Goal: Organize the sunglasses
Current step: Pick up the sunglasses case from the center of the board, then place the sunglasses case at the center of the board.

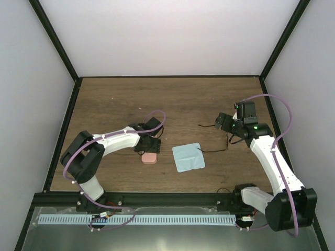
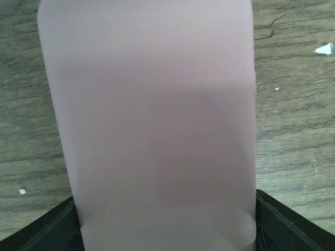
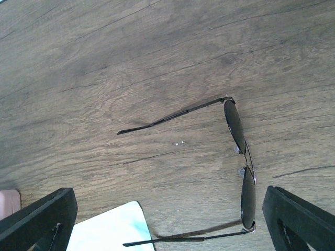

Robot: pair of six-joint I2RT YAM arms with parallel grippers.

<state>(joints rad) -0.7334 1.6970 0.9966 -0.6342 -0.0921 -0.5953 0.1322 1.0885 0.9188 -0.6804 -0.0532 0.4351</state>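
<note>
The sunglasses (image 3: 234,124) lie on the wooden table with both thin black temple arms unfolded, lenses standing on edge; one temple tip rests at the cloth's corner. In the top view they (image 1: 209,125) lie just left of my right gripper (image 1: 226,123). That gripper (image 3: 167,232) hovers above them, open and holding nothing, its fingers (image 3: 36,219) wide apart. My left gripper (image 1: 148,148) is down over the salmon-pink case (image 1: 149,158). In the left wrist view the case (image 2: 152,120) fills the space between the jaws, and both fingers (image 2: 285,222) press against its sides.
A light blue square cloth (image 1: 188,157) lies flat between the case and the sunglasses, its corner showing in the right wrist view (image 3: 110,230). A sliver of the pink case (image 3: 8,201) shows there too. Black frame posts and white walls edge the table (image 1: 172,99).
</note>
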